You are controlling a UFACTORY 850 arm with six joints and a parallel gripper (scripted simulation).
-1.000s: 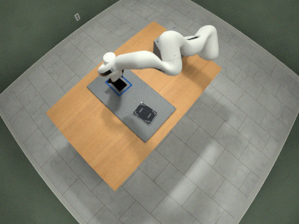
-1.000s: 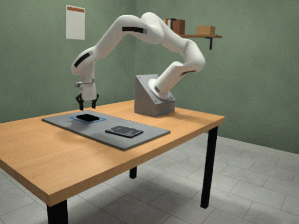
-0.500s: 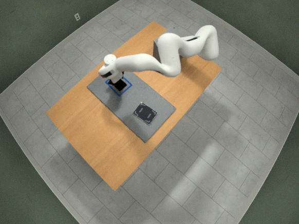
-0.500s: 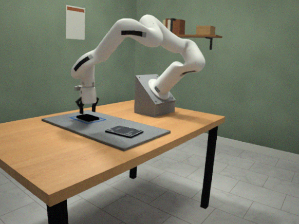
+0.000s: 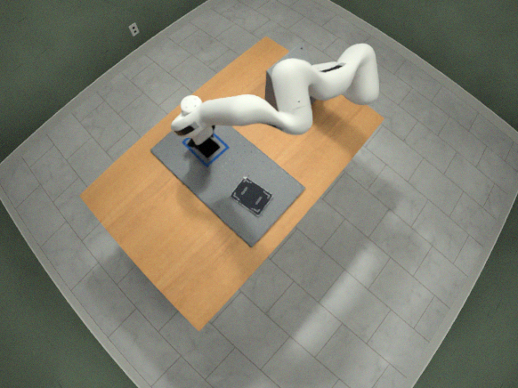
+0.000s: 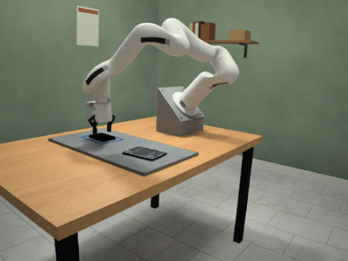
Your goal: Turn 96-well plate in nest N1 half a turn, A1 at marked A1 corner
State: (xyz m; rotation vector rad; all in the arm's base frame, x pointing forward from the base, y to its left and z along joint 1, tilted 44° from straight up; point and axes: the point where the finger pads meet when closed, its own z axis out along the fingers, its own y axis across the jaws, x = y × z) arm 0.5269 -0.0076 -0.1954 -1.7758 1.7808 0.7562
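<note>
A black 96-well plate (image 5: 209, 149) lies flat inside a blue-outlined rectangle at the far left end of the grey mat (image 5: 227, 180); it also shows in the side view (image 6: 101, 137). My gripper (image 6: 101, 129) points straight down over the plate, open wide. Its fingertips are low, on either side of the plate, and they do not close on it. From above, the wrist (image 5: 192, 122) hides part of the plate and the fingers. A flat dark pad with white corner marks lies at the mat's other end (image 6: 145, 152) with nothing on it. The plate's cut-off corner is too small to make out.
The arm's grey wedge base (image 6: 176, 112) stands at the back of the wooden table (image 6: 119, 173). The arm arches high over the mat. A wall shelf with boxes (image 6: 222, 34) is far behind.
</note>
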